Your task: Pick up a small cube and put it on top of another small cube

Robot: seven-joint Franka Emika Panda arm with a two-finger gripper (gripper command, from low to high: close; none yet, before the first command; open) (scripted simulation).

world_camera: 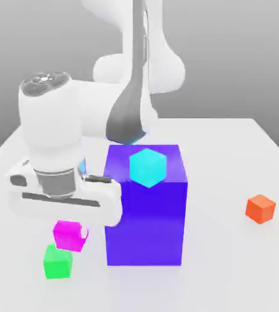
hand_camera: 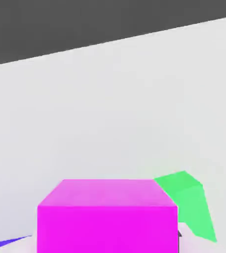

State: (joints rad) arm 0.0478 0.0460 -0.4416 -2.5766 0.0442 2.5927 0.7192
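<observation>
Unmarked magenta cube [world_camera: 68, 235] above green cube [world_camera: 58, 262]

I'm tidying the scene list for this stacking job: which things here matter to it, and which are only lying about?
Part of the job:
- magenta cube, in the shut gripper
- green cube, the one to stack on

Just lying about:
- big blue-purple block
- cyan cube on that block
- orange cube, at the exterior view's right

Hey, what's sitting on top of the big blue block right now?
A cyan cube rests on the blue block. Nothing else shows there, though the arm hangs over the block's back edge and hides that strip.
</observation>
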